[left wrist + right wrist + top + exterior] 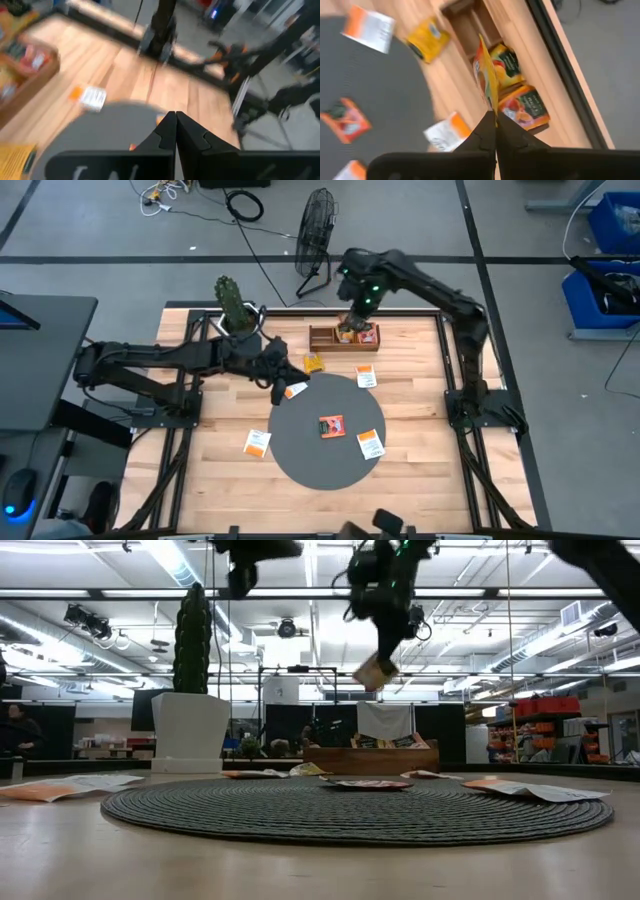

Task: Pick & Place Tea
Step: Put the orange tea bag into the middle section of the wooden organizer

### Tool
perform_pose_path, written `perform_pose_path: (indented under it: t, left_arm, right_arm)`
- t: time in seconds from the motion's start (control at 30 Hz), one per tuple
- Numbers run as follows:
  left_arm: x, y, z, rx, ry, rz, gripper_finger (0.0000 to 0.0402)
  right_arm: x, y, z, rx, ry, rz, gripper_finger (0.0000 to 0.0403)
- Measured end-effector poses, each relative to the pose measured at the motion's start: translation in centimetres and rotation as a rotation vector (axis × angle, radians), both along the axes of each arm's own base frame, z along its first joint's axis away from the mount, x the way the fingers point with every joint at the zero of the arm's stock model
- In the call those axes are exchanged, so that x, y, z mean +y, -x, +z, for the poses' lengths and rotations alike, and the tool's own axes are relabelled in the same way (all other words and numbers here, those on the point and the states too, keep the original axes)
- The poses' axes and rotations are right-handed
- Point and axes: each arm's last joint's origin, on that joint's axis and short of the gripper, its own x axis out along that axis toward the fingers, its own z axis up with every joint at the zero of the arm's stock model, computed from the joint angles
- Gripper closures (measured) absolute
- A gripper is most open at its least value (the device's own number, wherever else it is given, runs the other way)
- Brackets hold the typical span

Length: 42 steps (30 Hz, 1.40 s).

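My right gripper [352, 323] hovers above the brown wooden tray [328, 339] at the table's far side, shut on a yellow-orange tea sachet [486, 75]. Two more sachets [524, 107] lie in the tray. My left gripper [278, 375] is shut and holds nothing, hanging above the far left rim of the round grey mat [300, 450], beside a white-and-orange sachet [295, 390]. A red-orange sachet [331, 426] and a white-and-orange one [371, 445] lie flat on the mat. Others lie on the wood: a yellow one [314, 364] and two white-and-orange ones [367, 377], [257, 442]. My right gripper pinches the sachet by one edge [491, 106] between its two fingertips, coming from above and pointing down. The sachet is lifted clear and hangs tilted below the fingers [375, 672], well above the tray.
A potted cactus [234, 305] in a white pot stands at the table's far left corner, close behind my left arm. A black fan [316, 235] stands on the floor beyond the far edge. Bare wood lies along the near edge on both sides of the mat.
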Motion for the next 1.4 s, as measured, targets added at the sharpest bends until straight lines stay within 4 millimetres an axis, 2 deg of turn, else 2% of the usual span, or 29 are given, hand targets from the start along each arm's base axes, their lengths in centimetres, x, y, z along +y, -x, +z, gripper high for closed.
perform_pose_path:
  t: [0.2, 0.33, 0.67, 1.2, 1.4]
  left_arm:
    - [-0.1, 0.3, -0.6, 0.068, -0.013, -0.005, 0.0392]
    - [-0.1, 0.4, -0.7, 0.089, -0.012, -0.006, 0.0392]
    - [-0.1, 0.5, -0.8, 0.098, -0.047, -0.018, 0.0392]
    - [-0.1, 0.6, -1.0, 0.12, -0.083, -0.035, 0.039]
    - [-0.1, 0.6, -1.0, 0.12, -0.083, -0.035, 0.039]
  right_arm:
    - [-0.9, -2.2, -4.8, 0.19, 0.011, 0.044, 0.0403]
    - [-0.6, -3.1, -6.7, 0.295, 0.042, 0.118, 0.0403]
    - [0.8, -4.8, -8.1, 0.416, 0.187, 0.337, 0.0403]
    - [0.4, -6.4, -11.8, 0.468, 0.162, 0.407, 0.0403]
    - [0.3, -6.8, -12.3, 0.456, 0.173, 0.423, 0.0403]
